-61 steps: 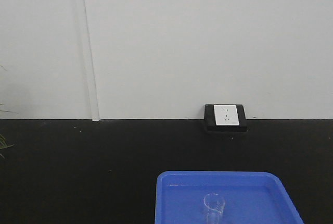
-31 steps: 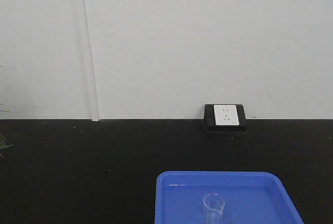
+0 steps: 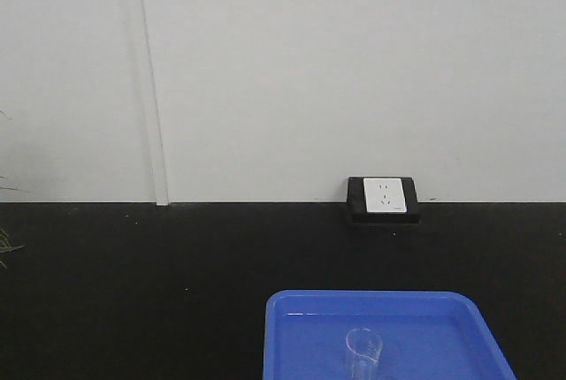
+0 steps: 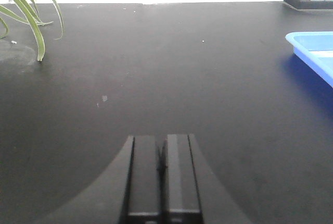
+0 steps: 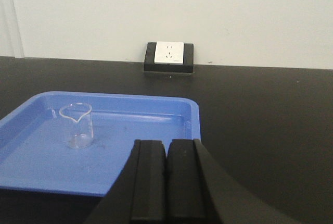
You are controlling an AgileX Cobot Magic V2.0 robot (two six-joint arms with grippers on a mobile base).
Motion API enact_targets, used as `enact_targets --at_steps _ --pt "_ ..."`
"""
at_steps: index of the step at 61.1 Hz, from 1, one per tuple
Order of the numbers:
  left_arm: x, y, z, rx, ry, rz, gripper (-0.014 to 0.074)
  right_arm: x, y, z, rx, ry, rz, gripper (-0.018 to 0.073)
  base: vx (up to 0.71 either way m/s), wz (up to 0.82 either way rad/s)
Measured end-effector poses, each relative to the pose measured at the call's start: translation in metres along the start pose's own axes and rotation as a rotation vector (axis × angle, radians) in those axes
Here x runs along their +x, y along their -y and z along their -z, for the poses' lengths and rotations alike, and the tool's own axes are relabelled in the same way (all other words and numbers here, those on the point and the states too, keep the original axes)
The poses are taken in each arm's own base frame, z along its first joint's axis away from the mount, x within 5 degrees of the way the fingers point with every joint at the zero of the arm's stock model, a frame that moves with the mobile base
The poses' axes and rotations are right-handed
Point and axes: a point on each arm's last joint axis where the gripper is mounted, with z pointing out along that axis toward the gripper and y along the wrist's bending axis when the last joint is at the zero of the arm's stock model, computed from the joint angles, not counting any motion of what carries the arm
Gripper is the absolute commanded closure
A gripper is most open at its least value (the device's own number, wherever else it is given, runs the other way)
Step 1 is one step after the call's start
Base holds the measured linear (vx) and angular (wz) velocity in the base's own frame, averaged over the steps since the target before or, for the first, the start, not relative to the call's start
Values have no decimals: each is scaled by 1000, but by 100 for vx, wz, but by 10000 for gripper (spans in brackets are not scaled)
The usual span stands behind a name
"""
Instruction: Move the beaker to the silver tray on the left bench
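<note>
Beaker (image 5: 78, 125) stands upright in the blue tray (image 5: 156, 130), toward its left side, on the black bench (image 5: 260, 120) — left hand (image 4: 162, 146) and right hand (image 5: 166, 151) both pressed together, well apart from it.

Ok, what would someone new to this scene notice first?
The bright blue rectangular plastic tray on the matte black bench top stands out, with a small clear glass beaker upright inside it. Behind it, a white socket in a black housing sits against the pale wall, and thin green plant leaves show at the bench's far left.
</note>
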Motion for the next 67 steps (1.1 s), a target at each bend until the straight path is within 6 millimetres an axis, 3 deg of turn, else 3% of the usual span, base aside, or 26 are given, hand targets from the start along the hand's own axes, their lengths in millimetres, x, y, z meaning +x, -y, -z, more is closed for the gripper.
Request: enact_targets --at_steps 24,30,40,43,56,67 --pt "0 0 0 0 0 0 595 -28 -1 4 -13 293 -27 570 0 0" --pt "0 0 0 0 0 0 595 -49 -1 8 -19 322 -63 570 0 0" --pt "0 0 0 0 0 0 595 -100 -2 11 -25 378 -79 570 0 0" --pt "0 0 0 0 0 0 595 -106 -2 7 -24 357 -79 569 0 0" --pt "0 0 0 0 0 0 595 -90 -2 -27 -5 61 -80 564 0 0" --pt "0 0 0 0 0 0 595 -81 -2 -48 0 -41 -80 529 0 0"
